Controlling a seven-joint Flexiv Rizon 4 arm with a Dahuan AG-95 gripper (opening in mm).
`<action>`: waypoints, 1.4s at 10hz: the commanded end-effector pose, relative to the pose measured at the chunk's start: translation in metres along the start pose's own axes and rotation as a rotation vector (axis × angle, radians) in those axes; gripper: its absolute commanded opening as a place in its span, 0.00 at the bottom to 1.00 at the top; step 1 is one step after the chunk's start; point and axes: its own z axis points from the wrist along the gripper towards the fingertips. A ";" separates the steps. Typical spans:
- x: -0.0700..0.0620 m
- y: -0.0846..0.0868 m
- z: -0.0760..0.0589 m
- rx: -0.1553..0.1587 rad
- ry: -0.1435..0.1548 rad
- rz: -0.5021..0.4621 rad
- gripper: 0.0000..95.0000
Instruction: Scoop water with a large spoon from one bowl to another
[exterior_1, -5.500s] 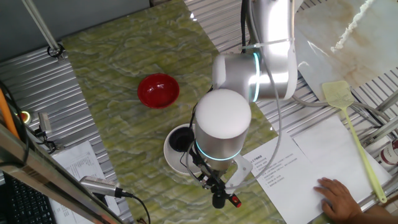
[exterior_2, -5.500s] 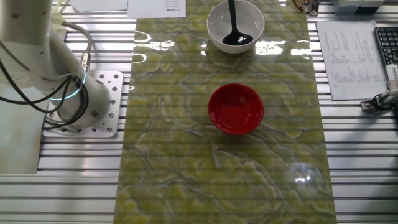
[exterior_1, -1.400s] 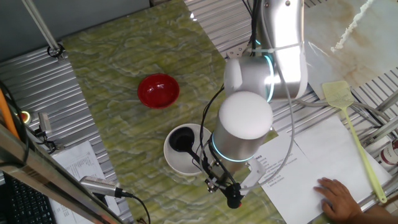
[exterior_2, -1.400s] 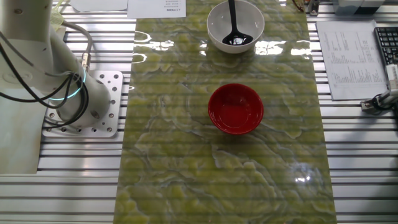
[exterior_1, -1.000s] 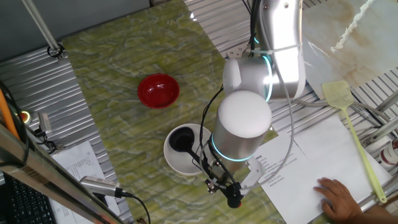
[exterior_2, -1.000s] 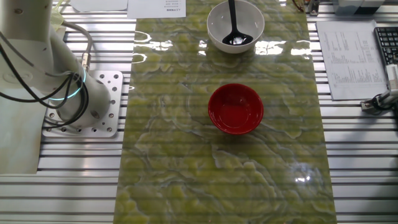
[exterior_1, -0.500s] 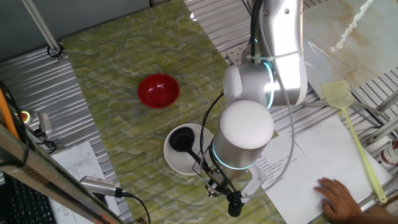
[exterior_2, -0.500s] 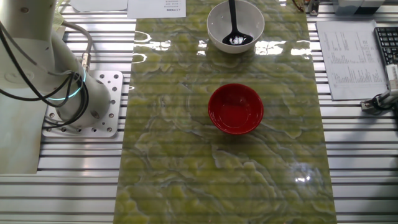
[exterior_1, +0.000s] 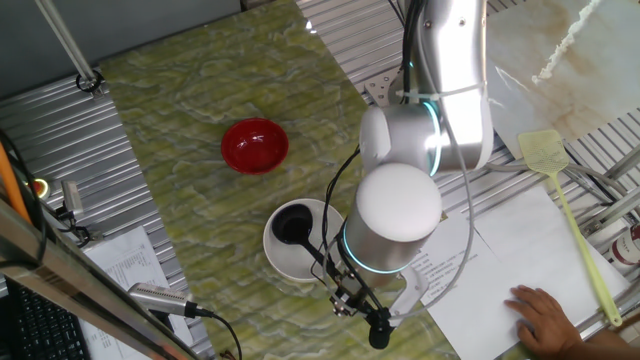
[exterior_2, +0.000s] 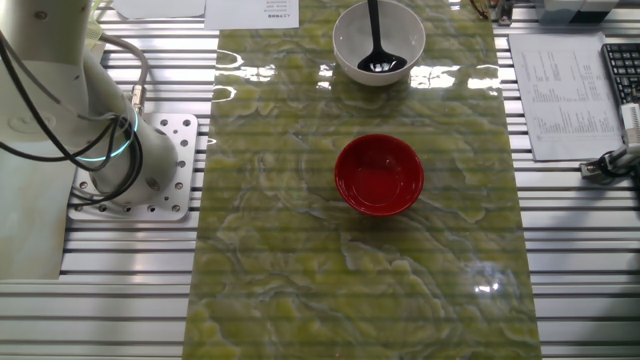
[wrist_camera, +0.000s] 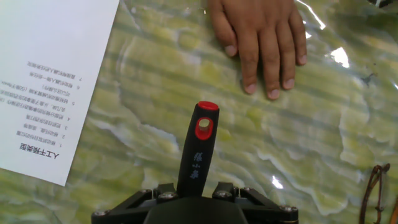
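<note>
The black ladle has its round cup (exterior_1: 291, 228) down inside the white bowl (exterior_1: 272, 250), near the mat's front edge. In the other fixed view the cup (exterior_2: 379, 63) lies in the white bowl (exterior_2: 345, 52) and the handle runs up out of frame. My gripper (wrist_camera: 191, 190) is shut on the ladle's handle (wrist_camera: 195, 158), whose red tip (wrist_camera: 206, 107) points away from the bowl. In one fixed view the arm hides most of the gripper (exterior_1: 350, 298). The red bowl (exterior_1: 254, 145) stands apart on the mat, also seen in the other fixed view (exterior_2: 378, 176).
A person's hand (wrist_camera: 261, 37) rests flat on the surface just beyond the handle tip, also at the lower right (exterior_1: 545, 320). A printed sheet (wrist_camera: 50, 74) lies beside it. A yellow-green fly swatter (exterior_1: 562, 195) lies at the right. The robot base (exterior_2: 120, 150) stands beside the mat.
The arm has shifted slightly right and toward the front, and the handle end has dropped a little so its red tip no longer shows. The cup stays in the white bowl.
</note>
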 end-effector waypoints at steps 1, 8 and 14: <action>0.000 0.000 0.000 0.004 -0.001 -0.001 0.40; 0.001 0.001 0.002 0.002 -0.004 0.001 0.40; 0.001 0.001 0.006 0.003 -0.008 0.004 0.40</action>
